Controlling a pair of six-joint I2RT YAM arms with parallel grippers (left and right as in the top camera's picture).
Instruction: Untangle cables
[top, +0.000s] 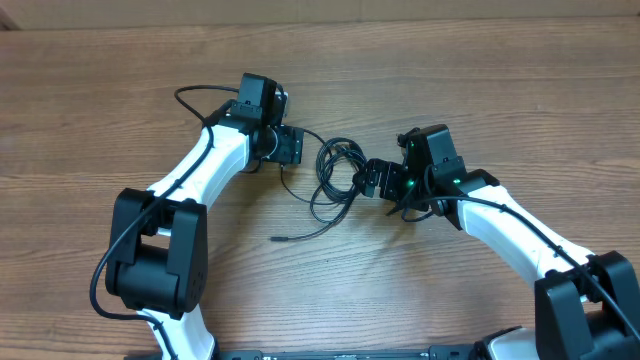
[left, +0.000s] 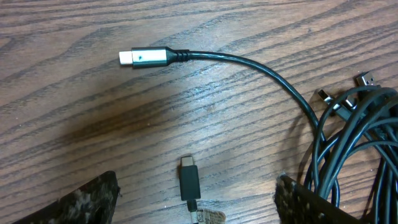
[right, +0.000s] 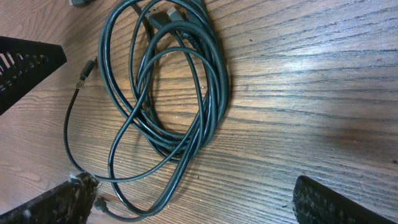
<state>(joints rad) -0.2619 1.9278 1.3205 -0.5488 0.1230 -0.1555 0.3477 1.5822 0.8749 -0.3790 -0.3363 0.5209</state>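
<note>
Cables (top: 338, 178), thin, black and flexible, lie bunched in one loose coil of overlapping loops on your brown wood-grain worktop (top: 480, 80). That coil sits between the two arms. Your left gripper (top: 296, 147) is just beside the coil on its left, and your right gripper (top: 364, 179) is just beside it on the opposite side; neither holds anything. From the coil's edge nearest the arm bases, one loose tail (top: 280, 239) trails off toward the left arm and ends well clear of the loops.

In the left wrist view, the left gripper's fingers (left: 87, 202) stand wide apart. A small black rectangular plug (left: 189, 180) lies on the wood between them, near the coil and touching neither finger. Well apart from the coil, a silvery metal-shelled plug (left: 144, 57) lies flat, and its cord arcs across into the loops. Two more small plug ends (left: 365, 79) poke out of the coil's edge. Some of the coil's strands pass right against one finger; you cannot tell whether they touch it.

In the right wrist view, the right gripper's fingers (right: 336, 202) are likewise spread wide, and the coil lies ahead of them, outside the gap. A thinner strand with a tiny plug tip (right: 87, 70) lies just beside the coil and runs down to the tip of one finger.
</note>
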